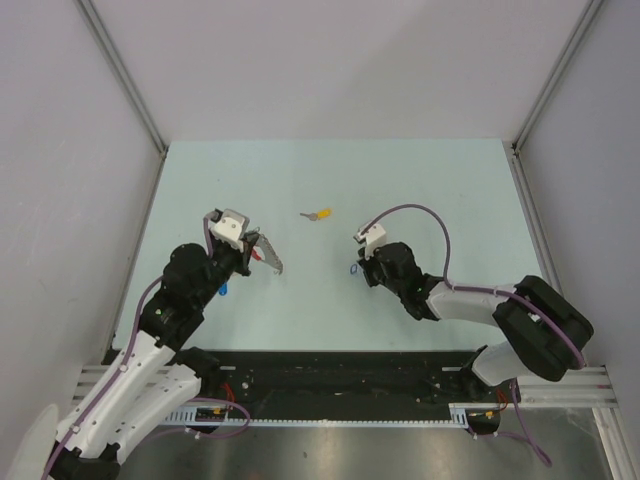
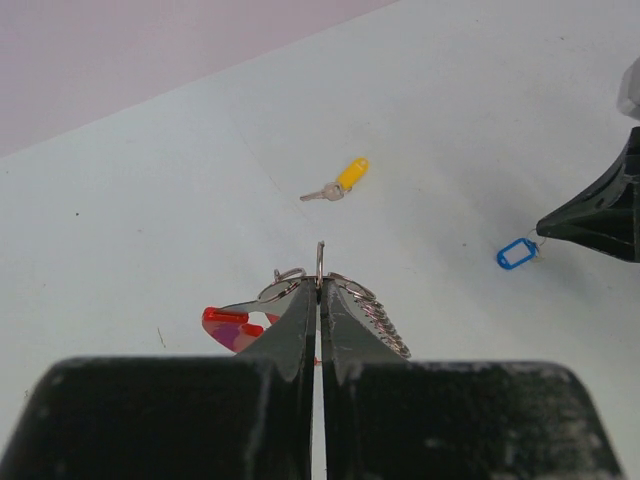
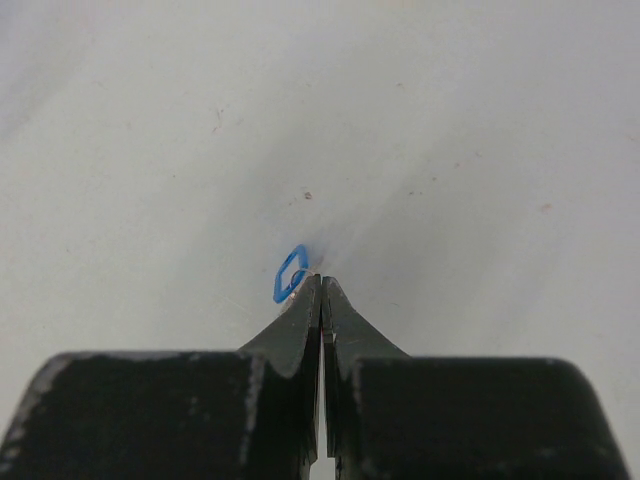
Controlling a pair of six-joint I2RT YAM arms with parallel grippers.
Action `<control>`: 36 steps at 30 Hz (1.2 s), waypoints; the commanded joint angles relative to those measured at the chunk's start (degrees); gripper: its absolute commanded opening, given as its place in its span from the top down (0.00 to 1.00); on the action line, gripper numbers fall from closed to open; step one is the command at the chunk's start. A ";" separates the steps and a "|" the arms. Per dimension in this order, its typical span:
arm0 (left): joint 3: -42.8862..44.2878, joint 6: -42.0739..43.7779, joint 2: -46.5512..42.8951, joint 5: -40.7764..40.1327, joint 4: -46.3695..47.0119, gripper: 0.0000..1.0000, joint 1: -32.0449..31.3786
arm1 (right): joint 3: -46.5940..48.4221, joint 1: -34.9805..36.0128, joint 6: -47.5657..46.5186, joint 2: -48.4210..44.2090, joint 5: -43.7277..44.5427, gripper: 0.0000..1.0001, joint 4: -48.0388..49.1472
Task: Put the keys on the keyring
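The left gripper point(image 2: 320, 292) has its jaws pressed shut on the keyring point(image 2: 283, 289), with one ring standing upright above the tips, the red tag point(image 2: 235, 325) to one side and the chain point(image 2: 385, 325) to the other. The right gripper point(image 3: 321, 287) is clamped on a blue key point(image 3: 291, 273); only its blue cap shows, off to the keyring's right and well apart. To thread it well, I judge the left should hold the ring steady while the right slowly brings the key's loop square to the ring's end. The yellow key point(image 2: 340, 182) lies beyond the keyring.

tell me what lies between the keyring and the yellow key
Nothing: bare table separates the keyring and the yellow key, clearest in the left wrist view.
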 commanded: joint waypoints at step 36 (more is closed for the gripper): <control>0.38 -0.84 -0.53 1.95 2.88 1.00 0.23 | 16.81 -10.25 8.93 -5.96 -11.86 0.57 -52.68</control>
